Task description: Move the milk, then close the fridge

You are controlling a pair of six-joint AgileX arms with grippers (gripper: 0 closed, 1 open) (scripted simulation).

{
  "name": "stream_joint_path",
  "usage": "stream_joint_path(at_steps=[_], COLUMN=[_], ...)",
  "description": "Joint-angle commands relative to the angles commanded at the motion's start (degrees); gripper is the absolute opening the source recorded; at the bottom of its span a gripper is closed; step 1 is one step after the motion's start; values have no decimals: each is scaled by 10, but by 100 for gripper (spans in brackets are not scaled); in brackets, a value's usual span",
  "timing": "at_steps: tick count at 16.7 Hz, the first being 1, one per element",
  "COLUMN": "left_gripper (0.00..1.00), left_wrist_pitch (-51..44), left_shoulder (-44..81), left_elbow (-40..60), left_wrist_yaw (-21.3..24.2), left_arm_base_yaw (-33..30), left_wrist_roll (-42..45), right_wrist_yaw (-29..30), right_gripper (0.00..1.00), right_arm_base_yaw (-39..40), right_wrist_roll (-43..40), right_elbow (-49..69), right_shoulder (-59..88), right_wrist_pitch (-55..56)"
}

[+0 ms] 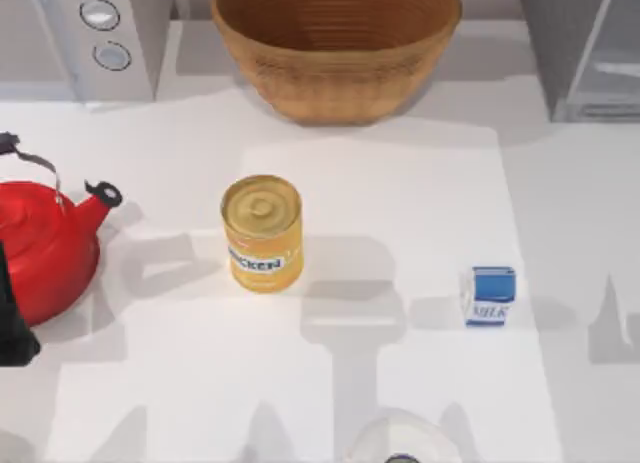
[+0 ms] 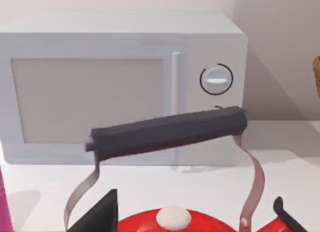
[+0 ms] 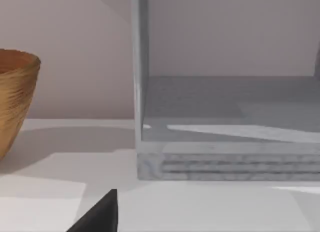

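The milk carton (image 1: 489, 296) stands upright on the table (image 1: 400, 183), toward the right side, well apart from the yellow chicken can (image 1: 262, 233) at centre. The fridge (image 1: 585, 48) sits at the far right corner; in the right wrist view its compartment (image 3: 225, 122) is open and bare inside. A wicker bowl (image 1: 335, 43) stands at the far middle, a microwave (image 1: 85, 38) at far left, and a red kettle (image 1: 40, 248) near the left edge.

A dark finger tip shows in the left wrist view just above the kettle, and another in the right wrist view facing the fridge; whether either gripper's fingers are spread or closed cannot be told.

Judged risks: the small, light carton may topple under an off-centre grasp, and closing the door early would shut it out.
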State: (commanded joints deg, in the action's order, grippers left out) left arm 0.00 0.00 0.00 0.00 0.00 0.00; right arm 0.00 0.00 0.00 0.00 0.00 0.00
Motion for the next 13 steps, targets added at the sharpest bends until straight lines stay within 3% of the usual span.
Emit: stream_joint_path(at_steps=[3,6,13], left_gripper=[100,100,100], left_wrist_pitch=[0,0,0], left_shoulder=[0,0,0], left_elbow=[0,0,0], left_wrist_yaw=[0,0,0], left_arm_base_yaw=[0,0,0], left_wrist_roll=[0,0,0], right_wrist_yaw=[8,64,329], right_gripper=[100,100,100], right_arm_base_yaw=[7,62,339], right_wrist_roll=[0,0,7], right_elbow=[0,0,7], right_shoulder=[8,64,274], right_wrist_pitch=[8,59,258])
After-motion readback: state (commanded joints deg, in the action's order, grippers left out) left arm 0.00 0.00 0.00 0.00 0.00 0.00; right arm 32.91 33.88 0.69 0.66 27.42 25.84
